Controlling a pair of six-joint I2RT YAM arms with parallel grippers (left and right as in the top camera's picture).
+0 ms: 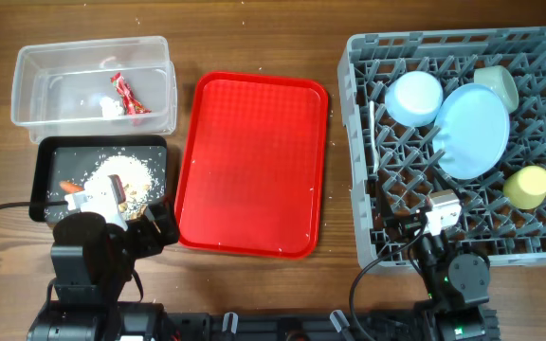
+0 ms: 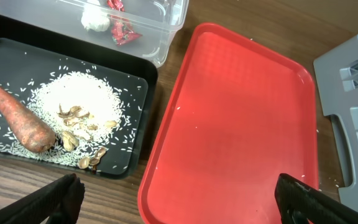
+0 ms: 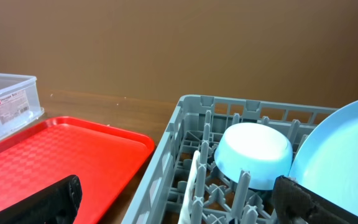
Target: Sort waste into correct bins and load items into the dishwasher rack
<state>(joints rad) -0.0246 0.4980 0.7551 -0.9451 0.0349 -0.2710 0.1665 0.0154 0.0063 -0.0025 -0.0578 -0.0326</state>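
The grey dishwasher rack (image 1: 363, 189) holds a pale blue bowl (image 1: 413, 98), a light blue plate (image 1: 472, 130), a second bowl (image 1: 497, 85), a yellow cup (image 1: 527, 187) and a white spoon (image 1: 374, 137). The clear tub (image 1: 93, 45) holds the red wrapper (image 1: 126, 95). The black tray (image 1: 41, 175) holds rice (image 1: 126, 175) and the carrot (image 1: 69, 187). My left gripper (image 2: 179, 205) is open and empty above the gap between black tray (image 2: 5, 53) and red tray. My right gripper (image 3: 182, 202) is open and empty over the rack's front left, near the spoon (image 3: 194, 180) and bowl (image 3: 253, 152).
A flat red serving tray (image 1: 254, 161) lies between the bins and the rack, bare but for a few rice grains. A garlic bulb (image 1: 112, 109) lies in the tub beside the wrapper. Brown peel bits (image 2: 73, 124) sit on the rice.
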